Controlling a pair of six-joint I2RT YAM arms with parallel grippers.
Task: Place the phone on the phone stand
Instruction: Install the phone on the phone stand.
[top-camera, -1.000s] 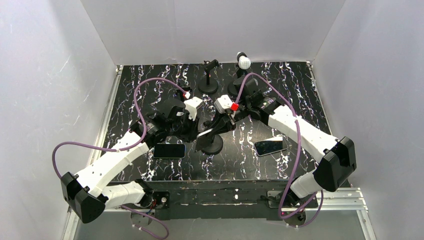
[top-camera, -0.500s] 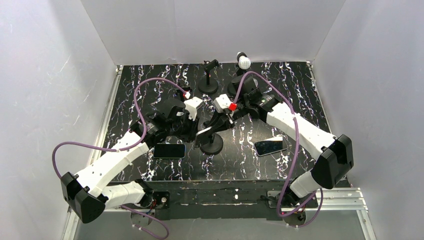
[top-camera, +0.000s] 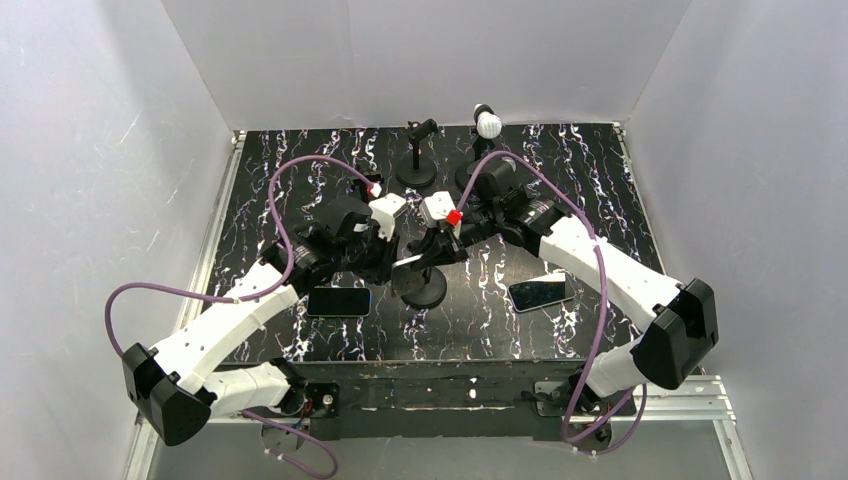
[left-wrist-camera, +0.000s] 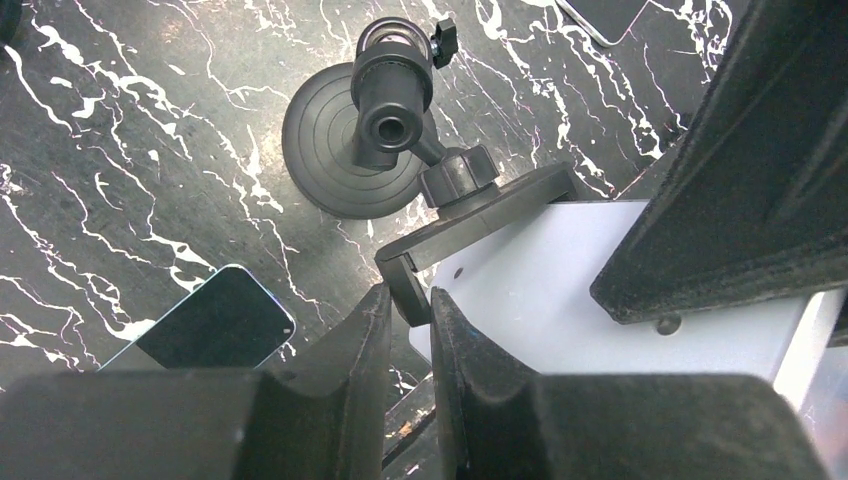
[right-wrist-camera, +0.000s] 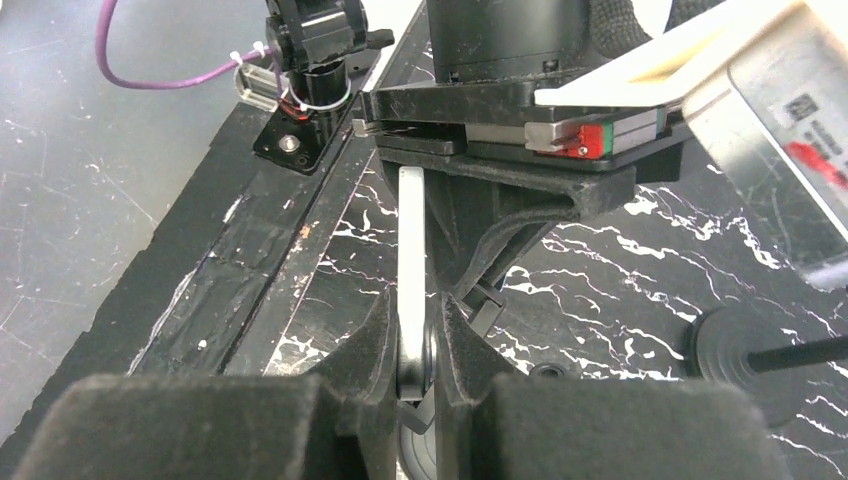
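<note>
Task judged to be in its late stage. The white-backed slim phone (left-wrist-camera: 600, 290) lies against the black clamp cradle (left-wrist-camera: 480, 215) of the black round-based phone stand (left-wrist-camera: 320, 140), at table centre.

- **Right gripper (right-wrist-camera: 413, 335):** jaws closed tight on the phone's thin edge.
- **Left gripper (left-wrist-camera: 408, 300):** jaws nearly closed, pinching the cradle's side arm.
- **Remaining:** final seating and release of the phone.
- **Other items:** a dark spare phone (top-camera: 338, 301) lies flat at 8 o'clock of the stand, and a second spare phone (top-camera: 540, 292) at 4 o'clock.

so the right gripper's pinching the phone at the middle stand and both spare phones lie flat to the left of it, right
Not quite. The right gripper does pinch the phone at the middle stand, but one spare phone lies flat to its left and the other spare phone to its right. The top view shows it.
</note>
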